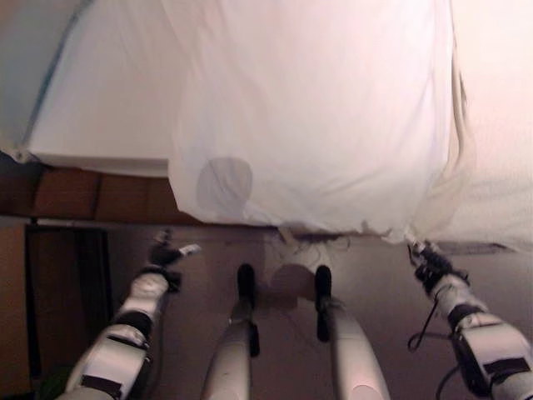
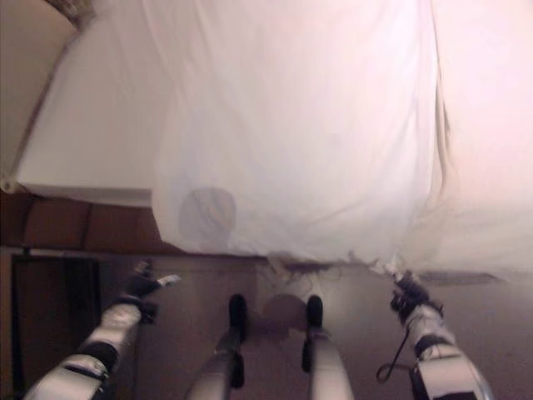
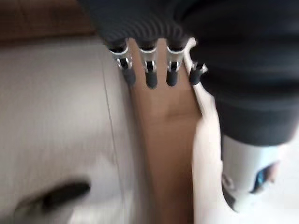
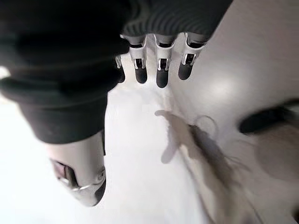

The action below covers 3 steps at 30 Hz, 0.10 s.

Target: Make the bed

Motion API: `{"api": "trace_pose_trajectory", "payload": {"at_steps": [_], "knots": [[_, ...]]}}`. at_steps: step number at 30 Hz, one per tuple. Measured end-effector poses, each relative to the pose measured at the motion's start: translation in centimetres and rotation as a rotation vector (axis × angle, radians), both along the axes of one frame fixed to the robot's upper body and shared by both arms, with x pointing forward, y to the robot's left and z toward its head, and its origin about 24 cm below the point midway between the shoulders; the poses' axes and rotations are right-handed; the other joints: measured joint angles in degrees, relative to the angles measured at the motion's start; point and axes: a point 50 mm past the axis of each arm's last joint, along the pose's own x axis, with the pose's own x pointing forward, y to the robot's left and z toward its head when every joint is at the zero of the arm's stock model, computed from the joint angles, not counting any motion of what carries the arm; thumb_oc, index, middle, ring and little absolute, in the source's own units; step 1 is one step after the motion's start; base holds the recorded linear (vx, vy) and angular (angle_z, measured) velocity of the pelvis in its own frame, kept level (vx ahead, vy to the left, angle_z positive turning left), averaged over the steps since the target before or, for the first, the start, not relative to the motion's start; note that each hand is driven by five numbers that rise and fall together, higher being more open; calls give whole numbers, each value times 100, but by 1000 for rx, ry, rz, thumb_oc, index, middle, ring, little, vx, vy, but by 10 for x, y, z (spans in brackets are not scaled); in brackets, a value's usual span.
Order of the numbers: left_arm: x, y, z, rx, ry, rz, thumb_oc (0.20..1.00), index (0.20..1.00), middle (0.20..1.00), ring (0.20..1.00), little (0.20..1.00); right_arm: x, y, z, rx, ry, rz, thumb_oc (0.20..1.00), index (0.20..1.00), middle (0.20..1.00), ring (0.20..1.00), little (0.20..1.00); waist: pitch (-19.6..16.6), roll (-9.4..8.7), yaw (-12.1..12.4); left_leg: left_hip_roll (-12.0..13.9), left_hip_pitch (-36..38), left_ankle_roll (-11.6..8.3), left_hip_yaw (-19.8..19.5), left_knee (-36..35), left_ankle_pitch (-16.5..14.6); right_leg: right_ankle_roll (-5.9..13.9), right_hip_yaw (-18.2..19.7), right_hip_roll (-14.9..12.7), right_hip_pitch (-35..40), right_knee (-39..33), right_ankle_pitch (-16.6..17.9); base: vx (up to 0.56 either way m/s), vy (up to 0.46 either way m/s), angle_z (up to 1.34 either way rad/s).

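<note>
Sheet: white, draped over the bed, hem hanging just past my hands. My left hand: low by the bed's wooden base, fingers straight, holding nothing. My right hand: at the sheet's hanging corner, fingers straight, nothing clasped.

Warm, soft light washes the white sheet toward glare on the right. The floor lies dim. Both wrist views are blurred, the floor smeared.
</note>
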Motion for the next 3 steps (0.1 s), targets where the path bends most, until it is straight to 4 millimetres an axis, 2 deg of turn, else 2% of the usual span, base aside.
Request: {"api": "trace_pose_trajectory", "payload": {"at_steps": [1,2,3], "knots": [[-5,-6,-6,-19,23,-20,1000,1000,1000,1000,1000,-6,8,-8,24,15,12,1000,1000,1000,1000,1000,-1,1,0,4,165,1,7,-72,0,10,0,12,182,-144,45,84,70,-13],[-16,-23,-20,-49,82,-85,1000,1000,1000,1000,1000,-22,24,-26,74,69,41,1000,1000,1000,1000,1000,-147,1,-19,1,397,0,11,-164,-16,35,3,15,483,-404,106,90,59,-6],[-25,-30,-29,-58,123,-121,1000,1000,1000,1000,1000,-31,31,-35,88,98,52,1000,1000,1000,1000,1000,-247,7,-32,-7,486,6,0,-165,-50,42,-3,14,637,-534,144,92,60,-4]]}}
